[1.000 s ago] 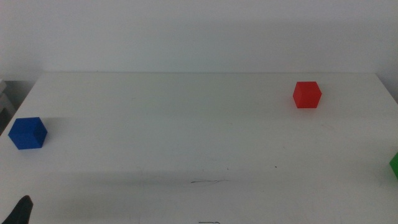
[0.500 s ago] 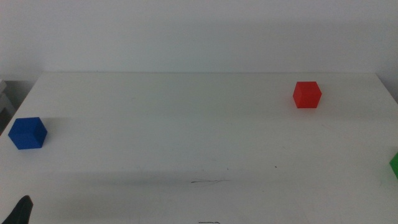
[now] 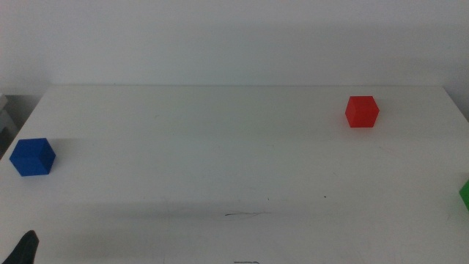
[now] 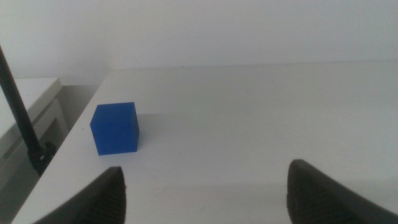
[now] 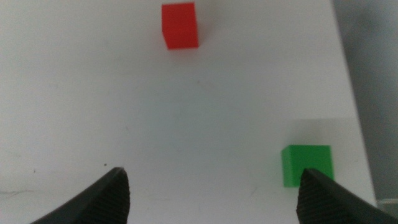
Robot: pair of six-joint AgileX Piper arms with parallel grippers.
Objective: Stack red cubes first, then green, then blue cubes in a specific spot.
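The red cube (image 3: 362, 111) sits at the table's back right; it also shows in the right wrist view (image 5: 180, 25). The blue cube (image 3: 33, 157) sits at the left edge and shows in the left wrist view (image 4: 115, 128). The green cube (image 3: 464, 193) is cut off by the right edge and shows in the right wrist view (image 5: 306, 165). The spot's thin dark scribble (image 3: 245, 214) lies at front centre. My left gripper (image 4: 205, 196) is open and empty, short of the blue cube; its tip shows at the bottom left (image 3: 26, 248). My right gripper (image 5: 214, 199) is open and empty, out of the middle view.
The white table (image 3: 220, 147) has its left edge beside the blue cube and its right edge beside the green cube. A dark thin pole (image 4: 22, 118) stands off the table's left side. A white wall rises behind the table.
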